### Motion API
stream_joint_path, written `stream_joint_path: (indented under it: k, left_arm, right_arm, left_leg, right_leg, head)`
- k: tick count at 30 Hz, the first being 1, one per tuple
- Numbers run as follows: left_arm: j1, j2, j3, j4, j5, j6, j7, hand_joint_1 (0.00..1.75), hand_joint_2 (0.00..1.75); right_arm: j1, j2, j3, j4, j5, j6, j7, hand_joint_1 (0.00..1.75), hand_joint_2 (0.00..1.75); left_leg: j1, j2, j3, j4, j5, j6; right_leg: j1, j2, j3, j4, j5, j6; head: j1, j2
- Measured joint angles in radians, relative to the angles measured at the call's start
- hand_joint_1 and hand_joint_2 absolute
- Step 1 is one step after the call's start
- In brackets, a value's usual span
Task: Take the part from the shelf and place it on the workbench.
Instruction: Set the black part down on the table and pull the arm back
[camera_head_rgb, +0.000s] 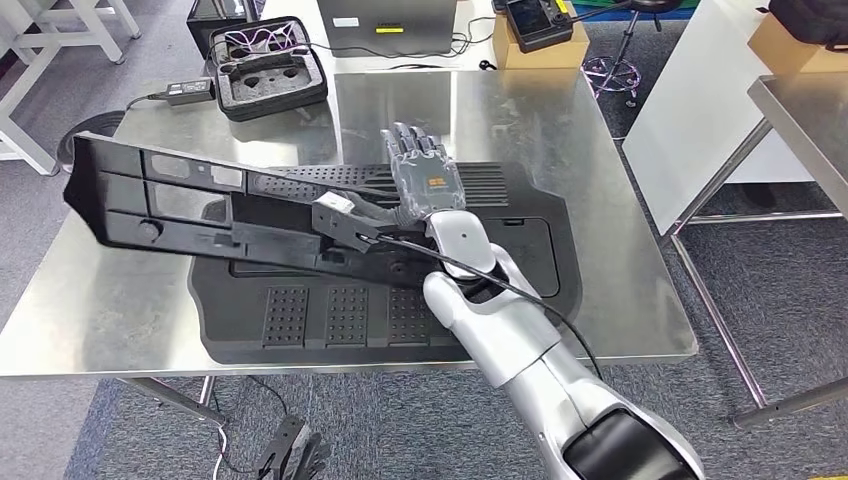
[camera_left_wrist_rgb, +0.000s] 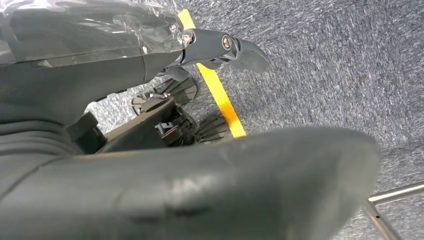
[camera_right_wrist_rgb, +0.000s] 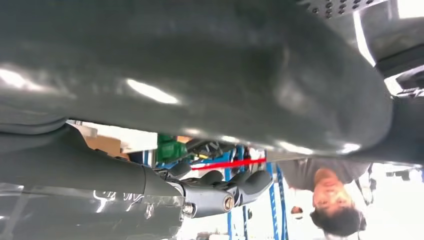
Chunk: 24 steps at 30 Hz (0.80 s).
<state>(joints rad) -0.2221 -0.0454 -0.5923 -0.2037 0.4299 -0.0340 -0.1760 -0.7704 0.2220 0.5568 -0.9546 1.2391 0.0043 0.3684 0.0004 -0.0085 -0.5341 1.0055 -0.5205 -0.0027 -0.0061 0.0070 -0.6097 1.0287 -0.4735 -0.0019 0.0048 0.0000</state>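
— Where the silver right arm reaches over the workbench (camera_head_rgb: 120, 320), what is the right hand (camera_head_rgb: 425, 185) doing?

— Its thumb (camera_head_rgb: 345, 220) sits on the near end of the long black part (camera_head_rgb: 190, 205) while the darker fingers (camera_head_rgb: 415, 150) stretch flat beyond it. The hand is open and does not grip that end.

— Which way does the part run?

— Its long axis lies mostly across the bench, left to right, tilted a little: the broad far end points toward the bench's left edge and sits higher in the head view, and the narrow end meets the hand near the middle. Whether the left end touches the steel or hangs just above it, I cannot tell.

— What is under it?

— A large black moulded panel (camera_head_rgb: 520, 260) lies flat on the bench, and the part crosses over its left half.

— And the left hand?

— From the left wrist view, the left hand (camera_left_wrist_rgb: 220, 47) hangs above grey carpet (camera_left_wrist_rgb: 325, 65) with a yellow floor line (camera_left_wrist_rgb: 220, 97); its fingers look loosely curled and nothing is in them.

— Anything else around?

— An open black foam-lined case (camera_head_rgb: 268, 65) rests at the bench's far left corner, with a power adapter (camera_head_rgb: 188, 92) just beside it. A person (camera_right_wrist_rgb: 327, 192) appears in the right wrist view, beyond the hand.
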Motion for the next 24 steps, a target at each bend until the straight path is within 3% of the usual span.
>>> stream_joint_path:
  k: [3, 6, 14, 24]
  left_arm:
    - [0.002, 0.000, 0.001, 0.000, 0.002, 0.000, -0.007, 0.00, 0.00]
    - [0.002, 0.000, 0.001, 0.000, 0.003, 0.003, -0.012, 0.00, 0.00]
    - [0.002, 0.000, 0.001, 0.000, 0.002, 0.010, -0.020, 0.00, 0.00]
    - [0.001, 0.000, 0.001, 0.000, -0.012, 0.001, -0.019, 0.00, 0.00]
  right_arm:
    - [0.000, -0.029, 0.020, -0.101, -0.070, 0.116, 0.014, 0.00, 0.00]
    - [0.001, -0.063, 0.056, -0.176, -0.118, 0.157, 0.023, 0.00, 0.00]
    - [0.002, -0.122, 0.119, -0.280, -0.161, 0.158, 0.059, 0.00, 0.00]
    - [-0.001, -0.150, 0.179, -0.306, -0.168, 0.122, 0.077, 0.00, 0.00]
  left_leg:
    - [0.000, 0.000, 0.000, 0.000, 0.000, 0.000]
    - [0.000, 0.000, 0.000, 0.000, 0.000, 0.000]
    - [0.000, 0.000, 0.001, 0.000, 0.000, 0.000]
    - [0.000, 0.000, 0.001, 0.000, 0.000, 0.000]
  right_leg:
    - [0.000, 0.000, 0.000, 0.000, 0.000, 0.000]
    - [0.000, 0.000, 0.000, 0.000, 0.000, 0.000]
    - [0.000, 0.000, 0.001, 0.000, 0.000, 0.001]
    - [0.000, 0.000, 0.001, 0.000, 0.000, 0.001]
  head:
    - [0.000, 0.000]
    - [0.001, 0.000]
    - [0.001, 0.000]
    - [0.000, 0.000]
